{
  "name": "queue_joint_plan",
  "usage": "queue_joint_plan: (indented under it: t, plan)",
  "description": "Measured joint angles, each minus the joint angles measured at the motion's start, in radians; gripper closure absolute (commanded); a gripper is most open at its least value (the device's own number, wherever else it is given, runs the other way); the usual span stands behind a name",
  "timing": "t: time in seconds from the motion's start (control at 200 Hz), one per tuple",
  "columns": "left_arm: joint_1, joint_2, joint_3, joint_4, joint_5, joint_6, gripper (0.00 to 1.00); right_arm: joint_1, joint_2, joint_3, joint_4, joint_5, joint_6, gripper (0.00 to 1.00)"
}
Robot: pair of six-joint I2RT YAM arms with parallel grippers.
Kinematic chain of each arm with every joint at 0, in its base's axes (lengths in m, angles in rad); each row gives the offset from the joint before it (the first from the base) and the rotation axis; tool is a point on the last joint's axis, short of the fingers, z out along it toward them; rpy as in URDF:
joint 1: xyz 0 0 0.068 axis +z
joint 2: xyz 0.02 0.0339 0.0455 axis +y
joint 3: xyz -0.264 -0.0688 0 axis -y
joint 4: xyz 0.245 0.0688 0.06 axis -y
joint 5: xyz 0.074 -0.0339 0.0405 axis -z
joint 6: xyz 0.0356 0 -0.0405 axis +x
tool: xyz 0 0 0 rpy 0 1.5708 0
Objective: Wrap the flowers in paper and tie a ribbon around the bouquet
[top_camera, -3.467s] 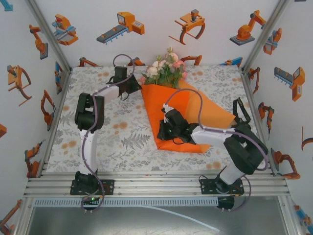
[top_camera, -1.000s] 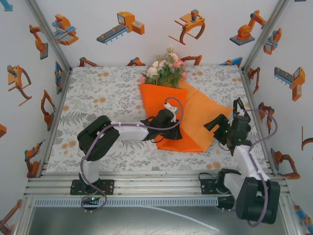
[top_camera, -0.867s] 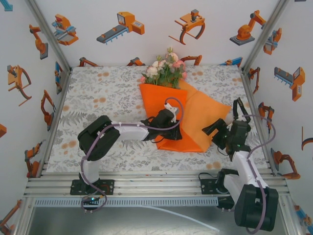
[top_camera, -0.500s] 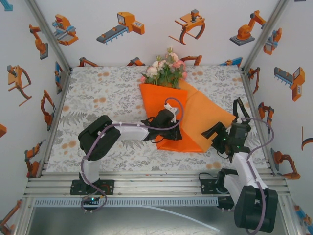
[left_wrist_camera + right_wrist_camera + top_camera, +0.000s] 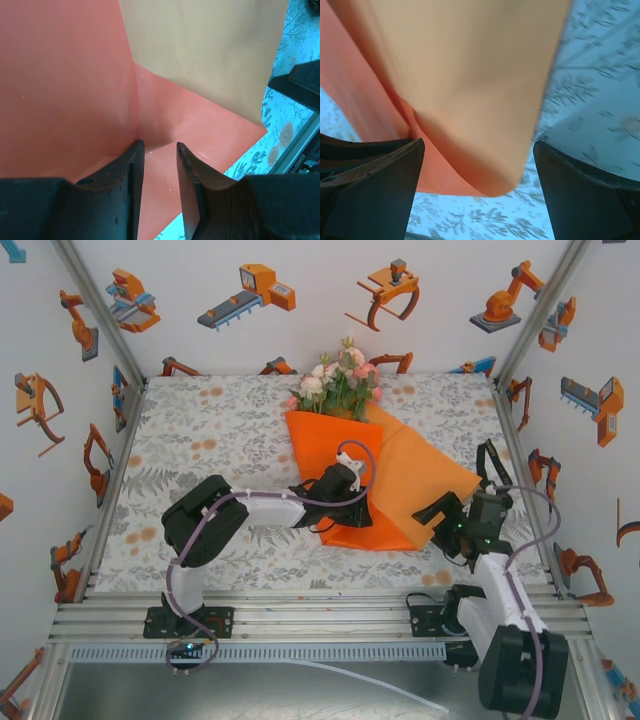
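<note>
The flowers [image 5: 338, 383] lie at the back of the table, their blossoms showing above the rim of the orange paper [image 5: 325, 445], which is folded over the stems. A paler flap [image 5: 425, 475] of the sheet spreads out to the right. My left gripper [image 5: 360, 514] rests on the paper's lower folded part. Its tips straddle a crease [image 5: 159, 144] with a narrow gap, and nothing is pinched between them. My right gripper [image 5: 438, 520] stands wide open at the flap's front corner, which hangs between its fingers [image 5: 479, 145], untouched. The ribbon lies at the right of the table, behind my right gripper.
The floral tablecloth [image 5: 200, 440] stretches to the left of the paper. Aluminium frame posts [image 5: 520, 350] and printed walls close in the sides. The metal rail [image 5: 320, 615] at the near edge carries both arm bases.
Earlier the right gripper was on the paper and the left was at the back left. In the last second the right gripper came nearer and lower by the flap's corner. The left arm stayed still.
</note>
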Motion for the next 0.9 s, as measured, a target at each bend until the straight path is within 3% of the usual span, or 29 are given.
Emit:
queue_joint_plan:
  t: [0.26, 0.546, 0.901]
  plan:
    - [0.0, 0.0, 0.0, 0.005, 0.0, -0.005, 0.65, 0.069, 0.171, 0.014, 0.207, -0.123, 0.055, 0.2]
    - [0.0, 0.007, 0.008, 0.005, 0.001, -0.008, 0.65, 0.153, -0.089, -0.08, 0.073, -0.143, 0.068, 0.17]
    - [0.0, 0.014, 0.014, 0.008, 0.002, -0.012, 0.65, 0.218, -0.175, -0.127, 0.061, -0.134, 0.172, 0.18]
